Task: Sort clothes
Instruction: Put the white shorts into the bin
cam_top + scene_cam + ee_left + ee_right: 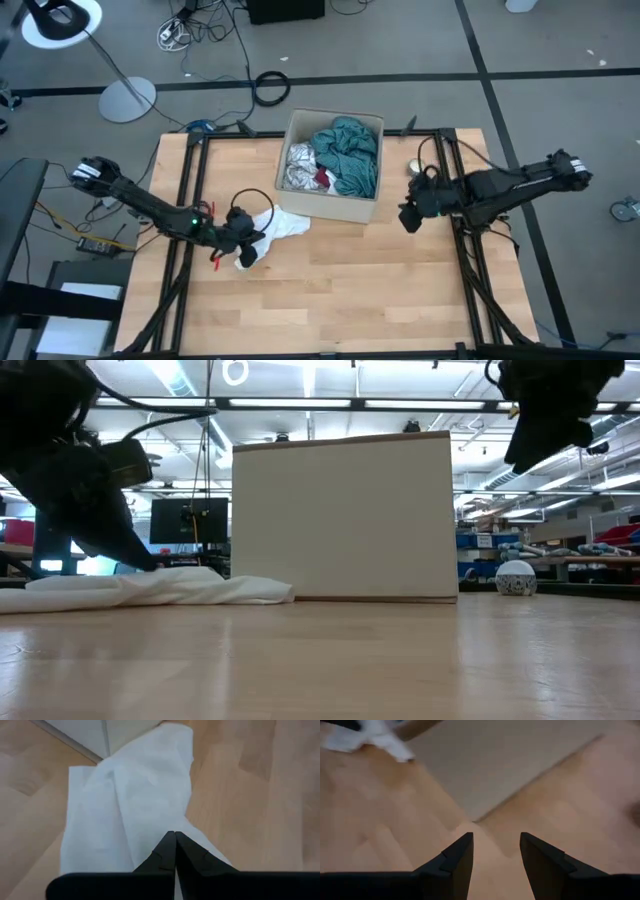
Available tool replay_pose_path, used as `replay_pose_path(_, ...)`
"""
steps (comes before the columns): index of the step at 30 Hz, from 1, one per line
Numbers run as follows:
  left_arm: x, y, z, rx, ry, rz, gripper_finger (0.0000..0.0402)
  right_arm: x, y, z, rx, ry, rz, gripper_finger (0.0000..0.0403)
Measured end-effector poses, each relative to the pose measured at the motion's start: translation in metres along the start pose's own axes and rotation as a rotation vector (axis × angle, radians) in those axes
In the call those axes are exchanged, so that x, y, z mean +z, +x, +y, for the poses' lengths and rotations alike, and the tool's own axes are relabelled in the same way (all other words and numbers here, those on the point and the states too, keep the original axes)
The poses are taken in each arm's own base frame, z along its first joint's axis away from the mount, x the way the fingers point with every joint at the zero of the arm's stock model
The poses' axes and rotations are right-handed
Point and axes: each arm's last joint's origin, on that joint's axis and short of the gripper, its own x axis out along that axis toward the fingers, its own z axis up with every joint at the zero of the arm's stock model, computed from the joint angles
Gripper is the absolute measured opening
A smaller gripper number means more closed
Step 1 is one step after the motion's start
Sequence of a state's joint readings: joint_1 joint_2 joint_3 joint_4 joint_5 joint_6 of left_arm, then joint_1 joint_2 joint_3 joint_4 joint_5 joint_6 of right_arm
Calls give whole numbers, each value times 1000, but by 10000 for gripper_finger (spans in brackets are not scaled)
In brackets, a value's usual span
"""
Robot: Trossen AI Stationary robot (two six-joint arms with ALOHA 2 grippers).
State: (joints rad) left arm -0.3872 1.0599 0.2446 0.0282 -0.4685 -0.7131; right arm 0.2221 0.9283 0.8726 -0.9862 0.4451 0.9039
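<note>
Left tool [243,243] pinched shut on white garment [278,228]; cloth trails toward 2 o'clock, ending beside box [362,210]. Right tool [408,218] open, empty, farther off.

The pale wooden desk [350,290] looks smooth with a slight sheen. The tan cardboard box [345,520] is matt. The soft white cloth garment [130,800] lies wrinkled.

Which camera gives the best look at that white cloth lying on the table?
The left wrist view: the white cloth shows large, folds clear, with the left gripper shut over it. The high view shows it small beside the cardboard box. The low view shows only its flattened edge. The right wrist view catches just a corner.
</note>
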Motion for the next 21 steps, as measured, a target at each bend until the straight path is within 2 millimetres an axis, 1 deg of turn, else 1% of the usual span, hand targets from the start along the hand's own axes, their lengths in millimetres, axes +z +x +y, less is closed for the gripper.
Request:
replay_pose_path(6, -10, 16, -2, 29, 31, 56, 59, -16, 19, 13, 114, 18, -64, 163)
replay_pose_path(8, -13, 21, -4, -2, 38, 91, 63, -18, 22, 16, 140, 24, -100, 163)
replay_pose_path(10, -15, 25, -8, -40, 34, 111, 48, -20, 24, 18, 149, 24, -129, 162)
replay_pose_path(12, -14, 26, -10, -75, 28, 104, 16, -21, 25, 20, 152, 19, -155, 162)
replay_pose_path(13, -13, 26, -11, -91, 34, 93, 9, -21, 25, 20, 152, 15, -162, 162)
replay_pose_path(16, -3, 25, -19, -127, 78, 54, 3, -22, 24, 21, 149, 14, -175, 162)
replay_pose_path(19, 19, 19, -34, -180, 128, -23, 2, -23, 23, 22, 152, 13, -193, 160)
replay_pose_path(21, 31, 15, -41, -176, 182, -24, 1, -23, 22, 23, 149, 8, -207, 160)
